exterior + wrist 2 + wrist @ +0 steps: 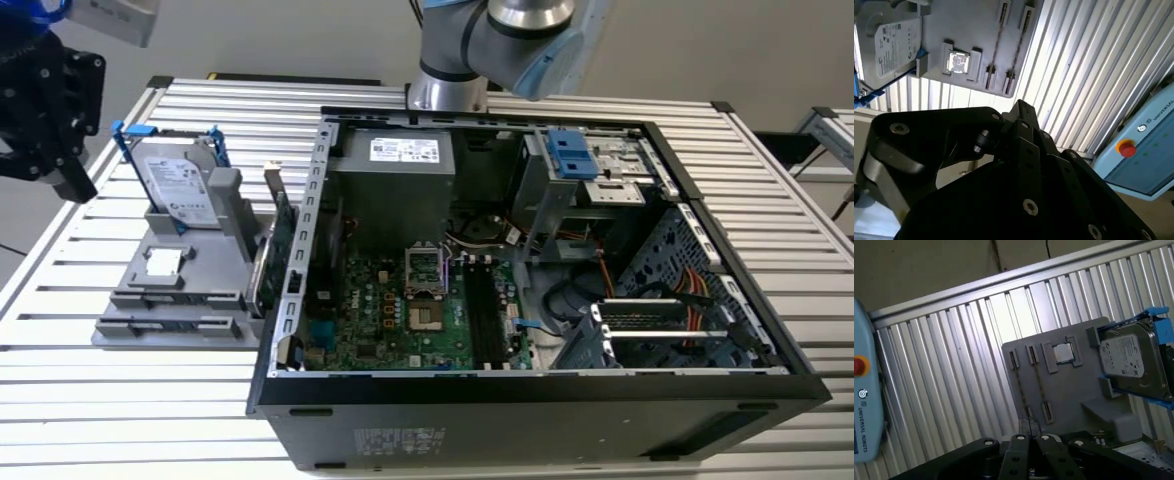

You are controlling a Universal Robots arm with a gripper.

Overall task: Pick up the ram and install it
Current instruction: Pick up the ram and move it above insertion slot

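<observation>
Gripper (pixel 51 165) hung high, off to one side of tray (pixel 200 275); I couldn't tell its state. Ram (pixel 1020 385) looked to be the thin strip in a tray slot. Approach needed squaring along its length, centred.

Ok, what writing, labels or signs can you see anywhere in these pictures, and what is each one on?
Hard drive: white label, print too small to read.
Power supply: white sticker on top, too small to read.
Computer case: pale label on the near wall, blurred.
Blue pendant: a maker's name in dark letters with a round mark, in both wrist views.
</observation>
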